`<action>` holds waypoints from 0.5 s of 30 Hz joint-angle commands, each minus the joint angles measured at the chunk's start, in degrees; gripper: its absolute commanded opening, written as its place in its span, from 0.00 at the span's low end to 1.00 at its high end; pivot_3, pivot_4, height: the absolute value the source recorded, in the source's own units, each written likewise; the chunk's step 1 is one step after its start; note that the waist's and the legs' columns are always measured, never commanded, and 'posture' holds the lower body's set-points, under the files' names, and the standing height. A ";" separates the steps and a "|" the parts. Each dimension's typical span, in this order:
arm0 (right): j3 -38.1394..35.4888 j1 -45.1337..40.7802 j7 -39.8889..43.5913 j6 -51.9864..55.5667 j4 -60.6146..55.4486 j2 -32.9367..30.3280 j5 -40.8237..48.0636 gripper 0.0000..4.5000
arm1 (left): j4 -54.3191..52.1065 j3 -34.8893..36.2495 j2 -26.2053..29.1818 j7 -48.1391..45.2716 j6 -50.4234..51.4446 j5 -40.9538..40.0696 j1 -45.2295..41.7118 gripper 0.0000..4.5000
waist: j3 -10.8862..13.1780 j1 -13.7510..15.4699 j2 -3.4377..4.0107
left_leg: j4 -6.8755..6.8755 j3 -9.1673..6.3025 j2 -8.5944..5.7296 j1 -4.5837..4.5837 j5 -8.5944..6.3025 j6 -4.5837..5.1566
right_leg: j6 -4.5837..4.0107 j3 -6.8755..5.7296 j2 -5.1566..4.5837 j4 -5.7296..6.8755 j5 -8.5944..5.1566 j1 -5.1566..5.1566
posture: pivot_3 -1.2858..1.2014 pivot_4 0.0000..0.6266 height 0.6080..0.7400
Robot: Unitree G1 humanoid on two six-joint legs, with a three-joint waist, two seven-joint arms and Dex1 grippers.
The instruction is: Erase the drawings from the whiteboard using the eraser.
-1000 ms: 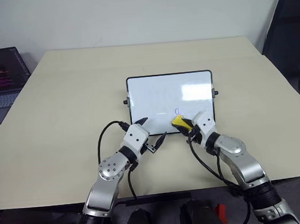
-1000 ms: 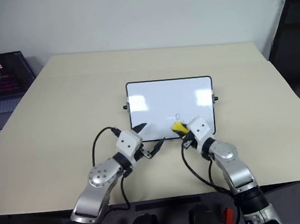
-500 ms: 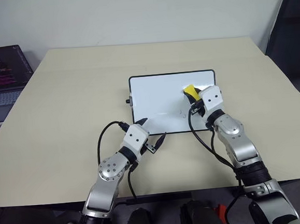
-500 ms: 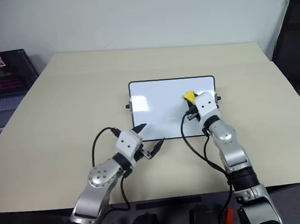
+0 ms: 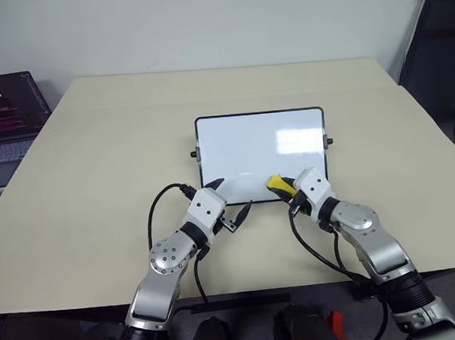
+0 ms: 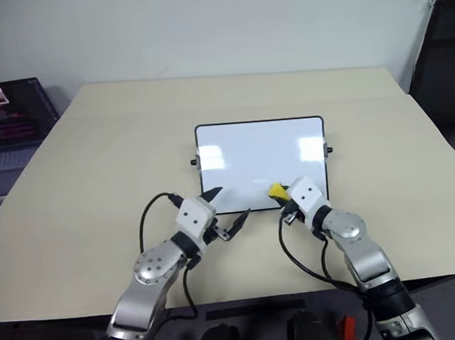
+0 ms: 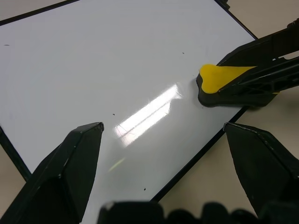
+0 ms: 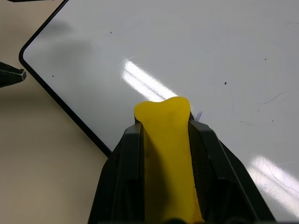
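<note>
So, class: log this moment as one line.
right hand: shut on eraser, on whiteboard near edge | left hand: open, at edge

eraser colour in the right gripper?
Bright yellow eraser with a dark underside, clamped in the right gripper. The underside shows best in the left wrist view.

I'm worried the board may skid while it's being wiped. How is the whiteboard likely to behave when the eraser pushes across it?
The whiteboard looks thin and lies flat on the smooth table, so it probably slides easily. Its glossy face likely offers the eraser little drag. The left gripper sits open at its near edge, which may help brace it.
</note>
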 commanded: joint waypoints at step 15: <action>-6.51 -1.40 -8.88 0.42 3.24 -1.17 -2.69 0.22 | -2.25 -0.50 -0.25 -0.13 -0.81 -0.37 -0.65 1.00 | -0.03 0.07 -0.05 | 0.36 0.10 -0.03 -0.09 0.12 0.18 | 0.00 0.19 -0.36 -0.11 0.12 0.06 | 0.52 0.24 1.00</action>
